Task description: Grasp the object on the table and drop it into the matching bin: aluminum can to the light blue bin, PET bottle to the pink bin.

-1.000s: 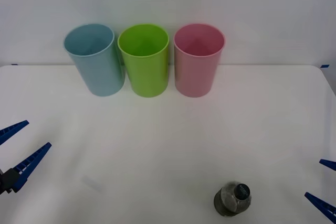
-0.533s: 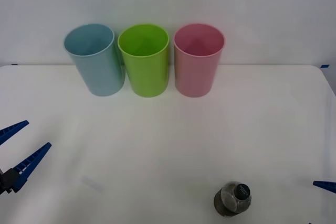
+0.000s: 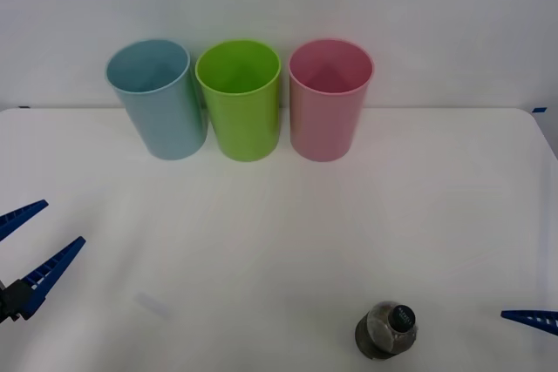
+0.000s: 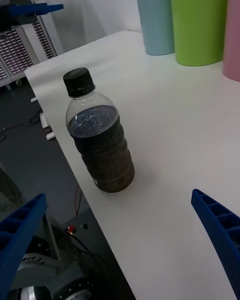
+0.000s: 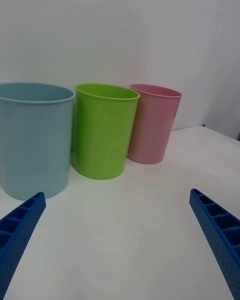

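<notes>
Facing PET bottle [image 4: 99,135] with right pincer [image 4: 120,250] spread wide.
Standing upright just ahead of the blue fingers [image 4: 217,230], near tabletop [image 3: 279,233] edge; pink bin [image 3: 330,99] far beyond; left pincer [image 3: 30,250] open, idle.

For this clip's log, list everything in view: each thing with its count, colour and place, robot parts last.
PET bottle: one, clear with dark brown liquid and black cap, upright near the table's front edge, right of centre.
light blue bin: one, pale blue, leftmost of the row at the table's far edge.
green cup: one, lime green, middle of the row.
pink bin: one, pink, rightmost of the row.
table: one, white, under everything.
left gripper: one, blue fingers, open, at the left edge above the table.
right gripper: one, blue fingers, open, at the right edge, facing the bottle.
</notes>
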Motion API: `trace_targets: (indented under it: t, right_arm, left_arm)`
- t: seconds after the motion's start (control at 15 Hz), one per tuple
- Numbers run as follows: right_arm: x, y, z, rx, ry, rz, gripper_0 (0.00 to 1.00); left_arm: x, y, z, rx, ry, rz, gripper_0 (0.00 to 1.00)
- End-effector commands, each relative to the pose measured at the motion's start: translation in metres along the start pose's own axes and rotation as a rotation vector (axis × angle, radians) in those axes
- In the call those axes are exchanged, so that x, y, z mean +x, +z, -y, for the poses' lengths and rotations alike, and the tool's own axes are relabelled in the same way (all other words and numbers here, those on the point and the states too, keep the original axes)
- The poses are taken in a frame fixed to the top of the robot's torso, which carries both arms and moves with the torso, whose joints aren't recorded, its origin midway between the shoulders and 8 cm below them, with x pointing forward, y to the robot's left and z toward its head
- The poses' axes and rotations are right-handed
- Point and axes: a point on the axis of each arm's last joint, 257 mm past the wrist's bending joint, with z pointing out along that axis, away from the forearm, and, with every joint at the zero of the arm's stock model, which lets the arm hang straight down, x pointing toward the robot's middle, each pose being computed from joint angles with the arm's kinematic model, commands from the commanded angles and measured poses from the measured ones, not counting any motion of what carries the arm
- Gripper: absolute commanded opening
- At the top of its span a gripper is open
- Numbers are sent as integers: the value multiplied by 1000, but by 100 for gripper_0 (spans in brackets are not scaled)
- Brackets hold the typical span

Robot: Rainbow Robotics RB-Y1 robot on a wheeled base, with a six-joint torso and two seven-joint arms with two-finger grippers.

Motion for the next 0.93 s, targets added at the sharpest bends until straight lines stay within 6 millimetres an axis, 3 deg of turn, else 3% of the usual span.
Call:
trace_targets:
  t: [0.07,0.53,0.93]
  right_arm:
    - [7,11,-1,-23,-25,12,100]
    - [24,40,1,-72,-135,44,100]
    - [25,74,-17,-141,-117,100,100]
  left_arm:
    - [0,0,0,0,0,0,100]
    - [0,0,0,0,0,0,100]
    - [0,0,0,0,0,0,100]
